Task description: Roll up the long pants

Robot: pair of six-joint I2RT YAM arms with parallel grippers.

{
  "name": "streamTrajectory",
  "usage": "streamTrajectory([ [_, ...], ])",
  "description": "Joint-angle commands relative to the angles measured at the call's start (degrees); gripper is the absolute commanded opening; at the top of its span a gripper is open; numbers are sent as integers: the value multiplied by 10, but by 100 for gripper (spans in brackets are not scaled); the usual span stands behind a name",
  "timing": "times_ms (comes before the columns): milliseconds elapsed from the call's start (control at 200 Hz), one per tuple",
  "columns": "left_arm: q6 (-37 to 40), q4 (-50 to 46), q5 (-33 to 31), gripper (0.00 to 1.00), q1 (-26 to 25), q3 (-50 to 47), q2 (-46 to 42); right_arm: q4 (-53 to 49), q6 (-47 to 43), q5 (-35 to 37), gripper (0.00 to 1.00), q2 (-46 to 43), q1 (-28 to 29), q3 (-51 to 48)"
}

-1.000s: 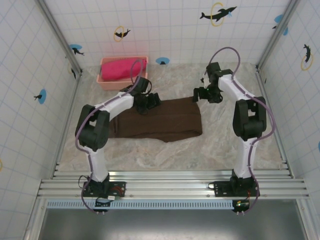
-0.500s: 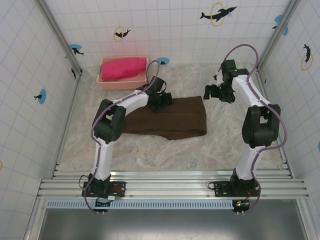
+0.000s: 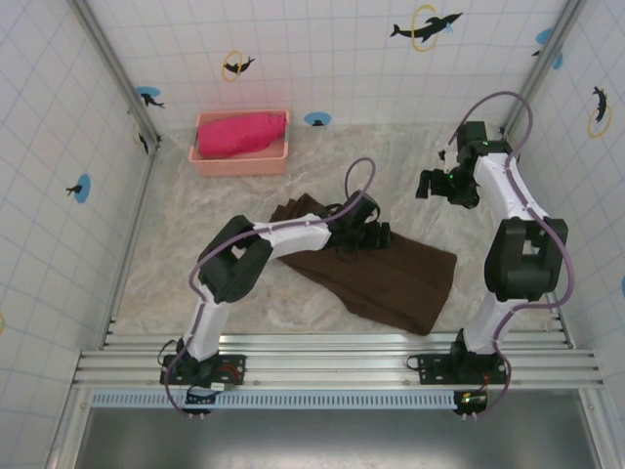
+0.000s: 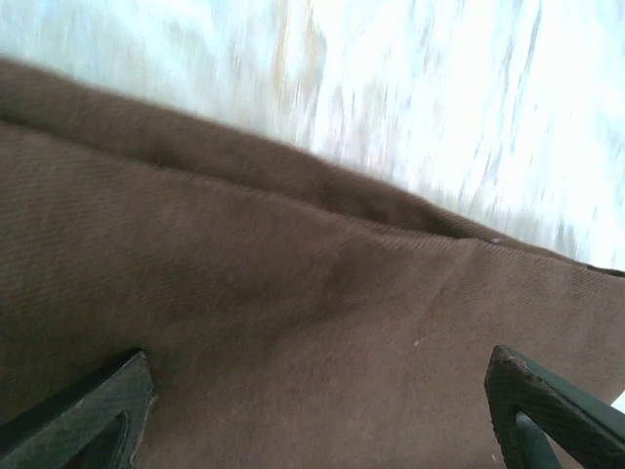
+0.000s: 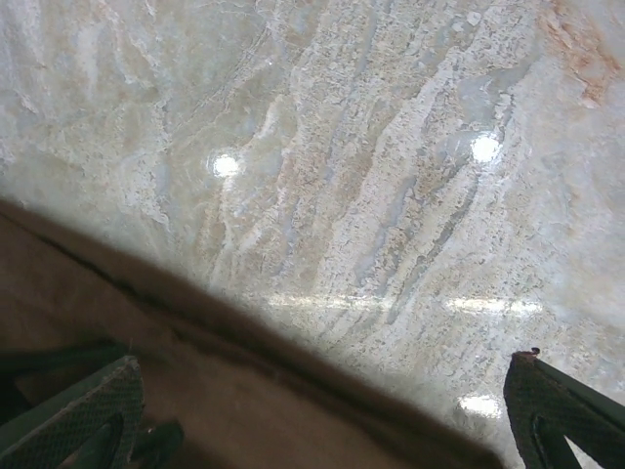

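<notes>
On the tabletop (image 3: 186, 264), from above: pants (image 3: 400, 278) spread mostly flat, bunched up at the far left end, and not yet rolled, long axis slanting from far left, near the tabletop's middle, down to near right. Left jaws directly over the far long edge of the cloth, about mid-length, spread wide, gripping nothing. Right jaws well apart from the cloth, over bare stone beyond its far right side, equally wide and empty. Left arm (image 3: 293, 234) plainly the nearer. Pink basket (image 3: 239, 161) with a pink cloth (image 3: 242, 132) in the far left corner, well clear of everything. Tiled walls on three sides. Open stone to the left of and beyond the pants, little between their near right end and the near edge.

In the left wrist view: brown fabric (image 4: 293, 322) across the whole lower part, a folded edge crossing on the slant, pale tabletop (image 4: 410, 78) past it. Left fingertips (image 4: 88, 410) at the bottom corners, far apart, cloth between and below them. Cannot tell whether touching or just above.

In the right wrist view: glossy marbled stone (image 5: 371, 195) with lamp glare, a brown edge of the pants (image 5: 166, 381) cutting the lower left corner on the slant. Right fingertips (image 5: 562, 410) wide, nothing between but tabletop and the edge of the pants.

Probably best to start a roll at one short end and run it along the slant. Smooth, hard surface, so likely to let the cloth slide rather than roll.
</notes>
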Motion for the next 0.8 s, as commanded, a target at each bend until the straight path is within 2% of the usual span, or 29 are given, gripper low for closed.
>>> streamTrajectory([
  [0,-4,-93,-53,93,31,-47,-81,0,-5,-19,98,-28,-13,-13],
  [125,10,-143,-91,94,60,-41,-131,7,1,-34,98,-22,-14,-14],
  [295,-12,-204,-116,94,105,-40,-128,9,3,-40,98,-23,-3,-14],
  [645,-17,-289,-165,93,161,-5,-48,17,7,-40,98,-81,23,-79],
  [671,-13,-288,-162,93,181,-2,-39,18,8,-40,98,-86,24,-86],
  [796,12,-305,-171,93,184,65,31,17,16,-40,98,-113,26,-104],
])
